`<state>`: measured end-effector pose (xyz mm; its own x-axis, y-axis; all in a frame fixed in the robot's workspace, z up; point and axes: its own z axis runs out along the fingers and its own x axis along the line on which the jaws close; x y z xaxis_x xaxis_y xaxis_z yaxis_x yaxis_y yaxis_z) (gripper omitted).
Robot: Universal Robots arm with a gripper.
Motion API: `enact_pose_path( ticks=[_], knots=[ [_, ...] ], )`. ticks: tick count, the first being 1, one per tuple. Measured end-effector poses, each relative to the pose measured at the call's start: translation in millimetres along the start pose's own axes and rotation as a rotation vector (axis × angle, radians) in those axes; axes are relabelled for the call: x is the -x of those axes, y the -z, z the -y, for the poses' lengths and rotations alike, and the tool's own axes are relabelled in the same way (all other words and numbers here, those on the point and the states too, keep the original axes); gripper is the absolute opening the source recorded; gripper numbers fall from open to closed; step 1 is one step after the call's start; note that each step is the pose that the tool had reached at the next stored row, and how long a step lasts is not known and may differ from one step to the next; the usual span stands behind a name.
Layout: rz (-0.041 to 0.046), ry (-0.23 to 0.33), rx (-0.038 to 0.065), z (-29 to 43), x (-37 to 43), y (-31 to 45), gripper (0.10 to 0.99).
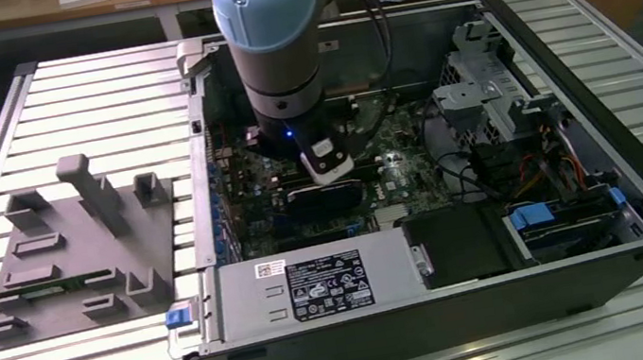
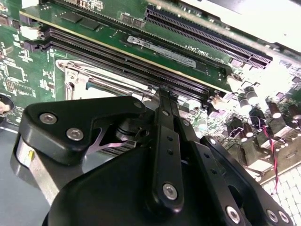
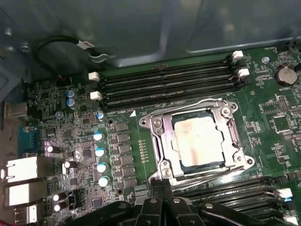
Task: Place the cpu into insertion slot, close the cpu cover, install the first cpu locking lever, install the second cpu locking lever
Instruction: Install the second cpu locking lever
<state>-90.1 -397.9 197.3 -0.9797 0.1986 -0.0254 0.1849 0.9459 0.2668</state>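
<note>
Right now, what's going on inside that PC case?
The arm's gripper is down inside the open computer case, just above the motherboard. In the first wrist view the cpu already sits in the insertion slot, and the cpu cover lies closed over it as a silvery frame. Thin wire levers run along the cover's edges; whether they are latched cannot be told.

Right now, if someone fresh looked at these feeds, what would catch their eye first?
Probably the blue-grey robot arm plunging into the open computer case on the slatted table in the exterior view. Next, in the first wrist view, the cpu gleams in the insertion slot, with the silvery cpu cover framing it and the black gripper close by its edge.
</note>
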Motion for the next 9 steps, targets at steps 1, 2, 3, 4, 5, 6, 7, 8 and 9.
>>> enact_pose_path(
  ticks=[1, 2, 3, 4, 5, 6, 7, 8, 9],
  knots=[
    [-0.0004, 0.000, 0.002, 0.2, 0.0, -0.8, 0.106],
    [-0.0009, 0.000, 0.005, 0.4, 0.0, -1.6, 0.106],
    [-0.0016, -0.001, 0.008, 0.6, 0.0, -2.3, 0.106],
    [-0.0023, -0.001, 0.012, 0.8, 0.0, -2.9, 0.106],
    [-0.0032, -0.001, 0.016, 1.0, -0.1, -3.5, 0.106],
    [-0.0042, -0.002, 0.022, 1.1, -0.1, -4.2, 0.106],
    [-0.0052, -0.002, 0.028, 1.3, -0.1, -4.8, 0.106],
    [-0.0063, -0.003, 0.034, 1.5, -0.1, -5.5, 0.106],
    [-0.0070, -0.003, 0.038, 1.6, -0.1, -6.2, 0.106]
  ],
)
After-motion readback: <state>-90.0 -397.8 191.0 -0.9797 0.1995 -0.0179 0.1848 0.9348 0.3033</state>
